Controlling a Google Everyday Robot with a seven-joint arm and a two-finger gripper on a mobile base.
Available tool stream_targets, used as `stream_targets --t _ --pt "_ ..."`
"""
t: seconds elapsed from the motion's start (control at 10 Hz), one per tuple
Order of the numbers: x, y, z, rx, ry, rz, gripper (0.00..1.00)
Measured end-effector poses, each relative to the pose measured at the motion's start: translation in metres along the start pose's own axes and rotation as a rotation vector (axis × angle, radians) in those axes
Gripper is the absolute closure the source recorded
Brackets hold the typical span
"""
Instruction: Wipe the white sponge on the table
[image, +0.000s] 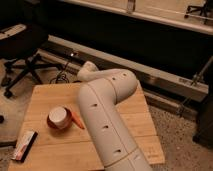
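The small table has a light wooden plank top and fills the lower left. My white arm rises from the bottom across the table's right half. It bends at an elbow, and a short link reaches back left over the table's far edge. The gripper is hidden behind the arm. No white sponge shows clearly; it may be behind the arm.
A red cup with a white inside stands on the table's left half, with an orange object beside it. A red and white packet lies at the front left corner. An office chair stands at the back left. A dark counter front runs behind.
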Motion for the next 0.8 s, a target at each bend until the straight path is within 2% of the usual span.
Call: stream_targets --t 0.1,0.4,0.5,0.6,0.8 --pt "-0.003 -0.004 0.006 0.014 0.023 0.018 0.8" --pt "-0.017 -0.02 0.024 0.064 0.136 0.102 0.8" --pt "-0.023 -0.025 0.028 0.078 0.162 0.124 0.8" --pt "-0.035 -0.03 0.034 0.084 0.163 0.136 0.8" --pt "-0.058 -0.039 0.045 0.085 0.135 0.14 0.8"
